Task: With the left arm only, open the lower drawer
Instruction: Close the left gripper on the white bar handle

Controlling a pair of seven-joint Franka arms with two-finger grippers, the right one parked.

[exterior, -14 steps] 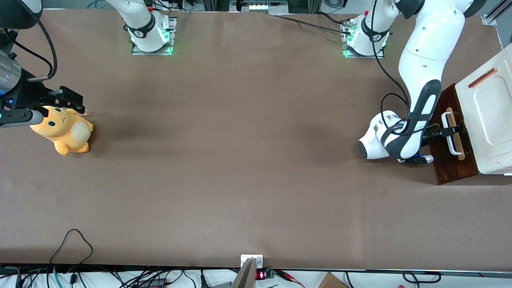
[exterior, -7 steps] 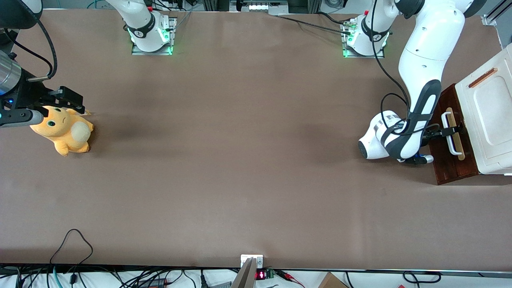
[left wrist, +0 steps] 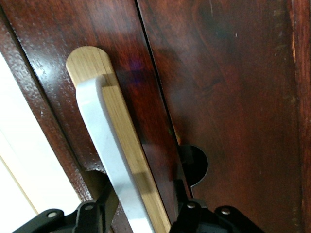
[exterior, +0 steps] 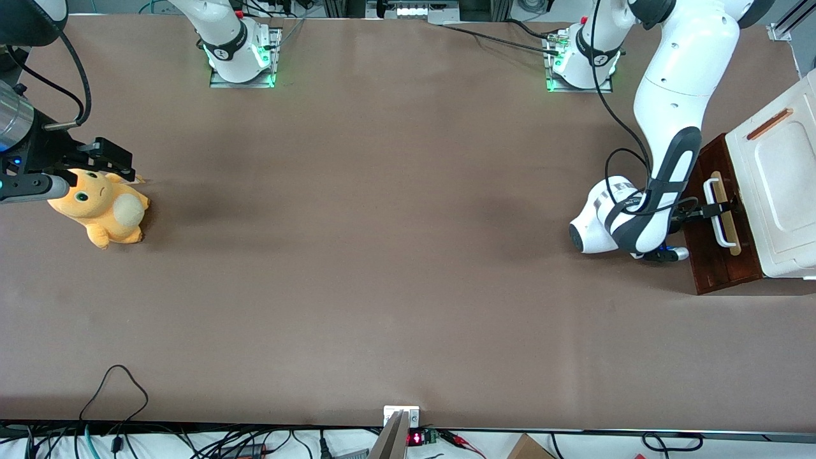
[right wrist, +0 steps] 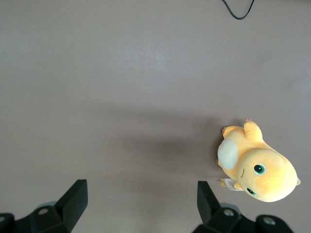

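Red-brown front: the lower drawer [exterior: 717, 258] sits at the working arm's end of the table, under the white cabinet top [exterior: 781, 191]; only a narrow band of its wood shows past that top
Handle: white bar handle [left wrist: 112, 160] on a pale wood strip [left wrist: 127, 145], running along the drawer front
Gripper: the gripper [exterior: 719, 208] is at the handle's middle; one finger [left wrist: 104, 211] on each side of the bar; jaws straddling the bar, whether they press it I cannot tell
Arm: the left arm [exterior: 663, 159] reaches down from its base to the drawer front
Toy: an orange plush toy [exterior: 102, 207] lies toward the parked arm's end
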